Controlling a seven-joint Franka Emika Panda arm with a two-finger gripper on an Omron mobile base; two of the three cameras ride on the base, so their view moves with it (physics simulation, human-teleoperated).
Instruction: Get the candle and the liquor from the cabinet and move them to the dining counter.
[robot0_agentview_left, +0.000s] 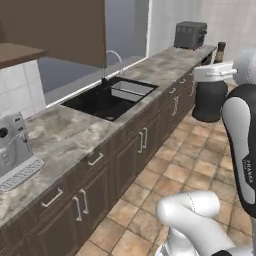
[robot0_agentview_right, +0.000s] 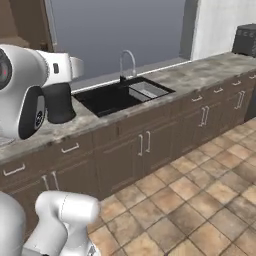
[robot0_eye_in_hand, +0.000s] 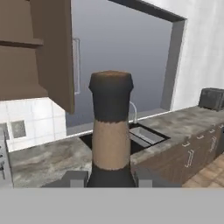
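My gripper (robot0_eye_in_hand: 110, 177) is shut on the liquor (robot0_eye_in_hand: 110, 127), a black bottle with a tan neck band and dark cap. Its neck stands upright between the fingertips (robot0_eye_in_hand: 74, 178) in the hand view. In the left base view the liquor's squat black body (robot0_agentview_left: 209, 100) hangs under the white gripper (robot0_agentview_left: 214, 80), in the air over the tiled floor. The right base view shows the liquor (robot0_agentview_right: 59, 102) below the gripper (robot0_agentview_right: 57, 82), in front of the worktop. The dark brown cabinet (robot0_eye_in_hand: 52, 52) is open at upper left, its door swung out. The candle and the dining counter are out of view.
A marble worktop (robot0_agentview_left: 70, 132) runs along the wall with a black sink (robot0_agentview_left: 107, 97) and faucet (robot0_agentview_left: 116, 57). A toaster (robot0_agentview_left: 190, 34) stands at its far end, a coffee machine (robot0_agentview_left: 12, 150) at the near end. Drawer units (robot0_agentview_left: 135, 150) line the tiled floor (robot0_agentview_left: 175, 170).
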